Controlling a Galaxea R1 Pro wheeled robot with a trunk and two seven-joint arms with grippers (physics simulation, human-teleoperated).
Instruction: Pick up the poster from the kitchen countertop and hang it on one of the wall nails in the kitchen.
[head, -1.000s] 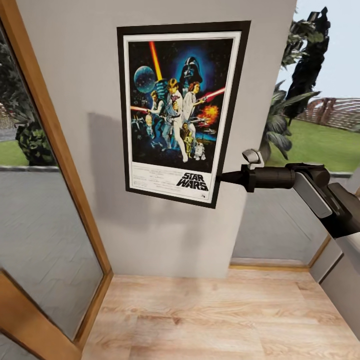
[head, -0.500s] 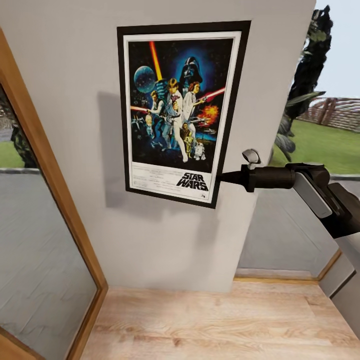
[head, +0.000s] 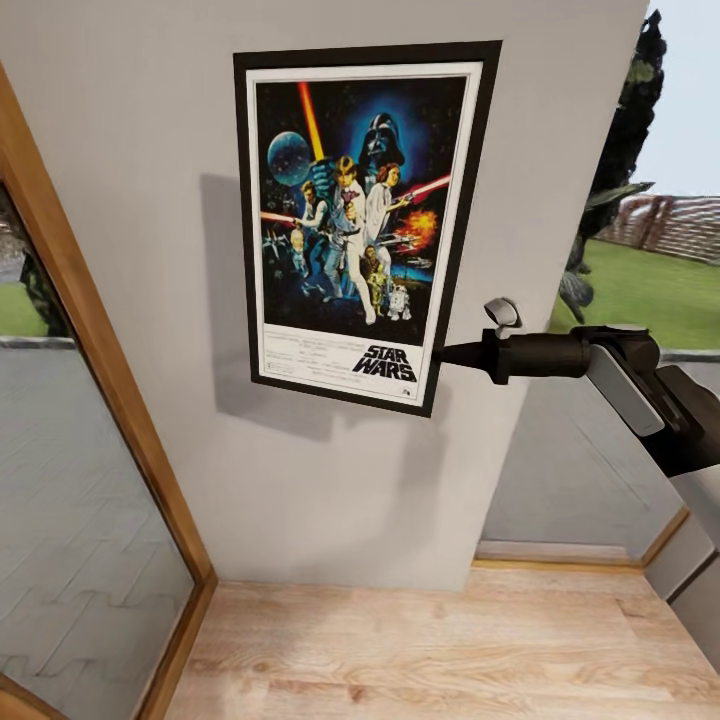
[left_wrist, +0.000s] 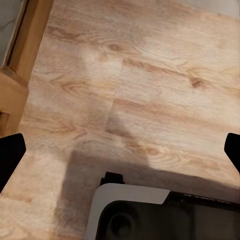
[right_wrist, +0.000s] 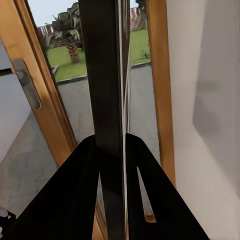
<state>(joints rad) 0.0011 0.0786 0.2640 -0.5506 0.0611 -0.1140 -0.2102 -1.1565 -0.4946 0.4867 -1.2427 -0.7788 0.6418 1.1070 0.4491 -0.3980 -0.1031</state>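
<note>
Right gripper (head: 447, 353) clamped on poster (head: 360, 225) at lower right edge; long axis vertical, held near wall (head: 150, 130). Left gripper (left_wrist: 120, 150): fingers apart, over floor (left_wrist: 150, 75).

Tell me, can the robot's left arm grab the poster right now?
Probably not. The left pincer points down at the wooden floor, while the poster is up by the wall, gripped by the right pincer.

Grey wall (head: 300, 480) at centre, 12 to 6 o'clock. Wooden door frame (head: 100, 400) with glass pane (head: 70, 560) at 9 o'clock. Plank floor (head: 430, 650) at 6 o'clock (light oak grain). Lawn (head: 640, 290) and dark tree (head: 625, 130) at 2 o'clock.
</note>
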